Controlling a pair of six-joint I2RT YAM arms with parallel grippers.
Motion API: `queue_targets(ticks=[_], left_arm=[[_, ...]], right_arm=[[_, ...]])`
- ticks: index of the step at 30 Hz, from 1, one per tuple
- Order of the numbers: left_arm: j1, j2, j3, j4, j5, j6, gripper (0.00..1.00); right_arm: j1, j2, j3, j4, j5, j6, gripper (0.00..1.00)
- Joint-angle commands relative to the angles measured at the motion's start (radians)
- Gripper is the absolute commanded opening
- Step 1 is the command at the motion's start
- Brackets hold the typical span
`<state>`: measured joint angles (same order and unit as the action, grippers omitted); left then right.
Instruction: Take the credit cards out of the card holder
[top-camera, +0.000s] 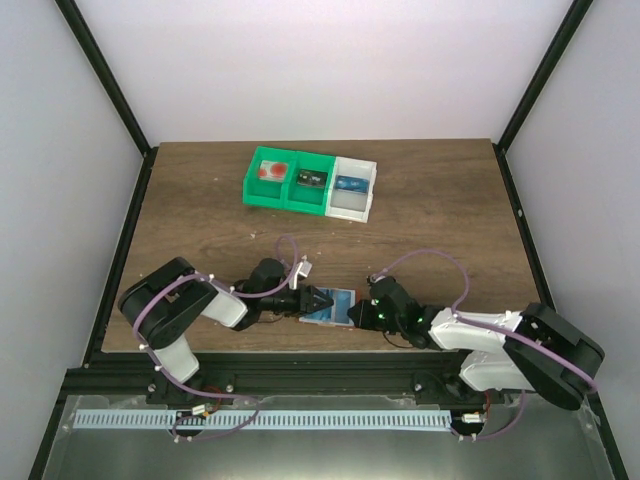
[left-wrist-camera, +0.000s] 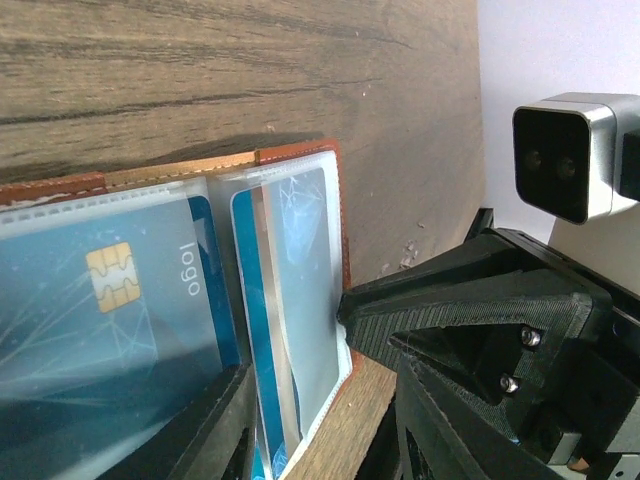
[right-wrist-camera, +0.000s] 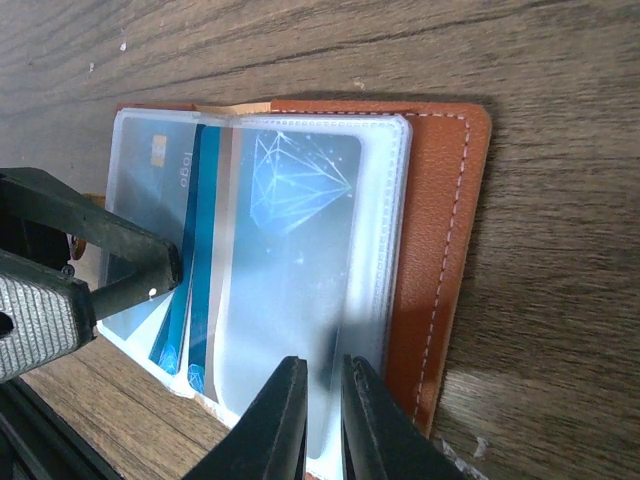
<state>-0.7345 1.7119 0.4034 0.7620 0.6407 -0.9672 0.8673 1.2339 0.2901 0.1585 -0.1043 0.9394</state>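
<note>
You have the card holder (top-camera: 330, 306) lying open on the table (top-camera: 200, 210), near its front edge, between your two grippers and well apart from the green-and-white bins (top-camera: 308, 183) at the back. Its orange-brown cover faces down and its clear sleeves (right-wrist-camera: 392, 200) face up, with the credit cards (right-wrist-camera: 300, 180) all inside. One card with a gold chip sits in the left panel, one with a pale diamond pattern sits in the right, and the blue edges of others fan out between them. Your right gripper (right-wrist-camera: 325, 405) comes in over the holder's edge with its jaws almost together, poised over the top sleeve. Your left gripper (top-camera: 316, 299) stands part-way open at the opposite side, with one finger (right-wrist-camera: 120, 235) lying over the chip card's sleeve. You cannot tell from these views whether it grips anything.
</note>
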Motion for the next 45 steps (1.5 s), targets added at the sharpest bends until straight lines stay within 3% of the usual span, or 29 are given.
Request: queue_targets(ticks=[1, 24, 36, 45], left_arm=[[-0.009, 0.012, 0.011, -0.011, -0.004, 0.031, 0.41], [-0.034, -0.043, 0.025, -0.093, -0.099, 0.085, 0.36], [-0.038, -0.031, 0.032, -0.095, -0.092, 0.085, 0.36], [-0.042, -0.001, 0.029, -0.08, -0.09, 0.086, 0.36]], right_arm=[[0.007, 0.007, -0.02, 0.004, 0.01, 0.01, 0.12], [0.007, -0.082, 0.038, -0.07, 0.022, 0.001, 0.13], [0.007, -0.028, 0.068, -0.07, 0.032, -0.012, 0.12], [0.007, 0.018, 0.001, -0.014, 0.013, 0.014, 0.11]])
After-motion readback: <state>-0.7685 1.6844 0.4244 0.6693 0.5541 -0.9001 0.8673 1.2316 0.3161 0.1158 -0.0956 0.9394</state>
